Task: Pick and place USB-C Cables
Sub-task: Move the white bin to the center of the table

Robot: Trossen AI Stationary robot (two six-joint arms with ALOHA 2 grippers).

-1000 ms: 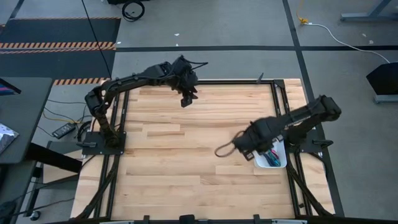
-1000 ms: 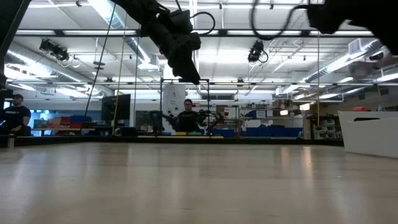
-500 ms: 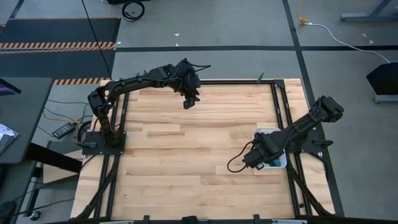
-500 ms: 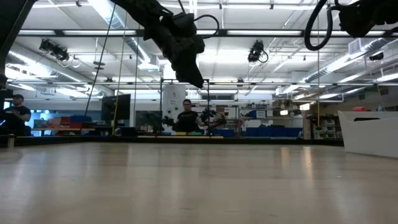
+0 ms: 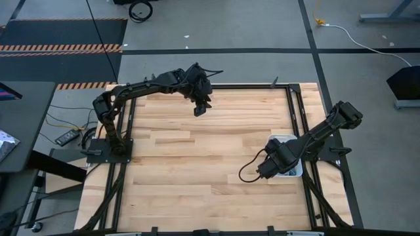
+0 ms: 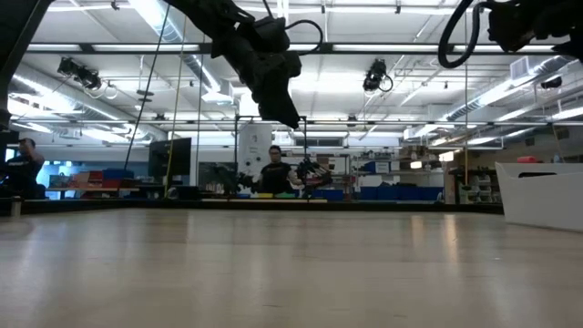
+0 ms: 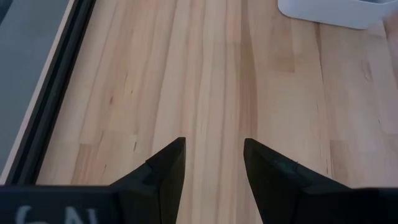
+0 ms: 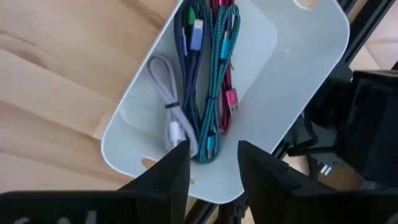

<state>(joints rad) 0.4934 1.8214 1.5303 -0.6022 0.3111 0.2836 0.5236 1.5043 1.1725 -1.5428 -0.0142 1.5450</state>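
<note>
Directly below the open, empty right hand (image 8: 208,163) the cables (image 8: 202,81) are seen, lengthwise in the tray (image 8: 292,81); the left hand (image 7: 211,163), open, is held far off.

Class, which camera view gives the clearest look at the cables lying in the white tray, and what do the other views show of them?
The right wrist view: it looks into the white tray, showing the USB-C cables bundled side by side, with the right gripper open above. The high view shows only a sliver of them behind the right arm. The low and left wrist views show only the tray's outside.
</note>
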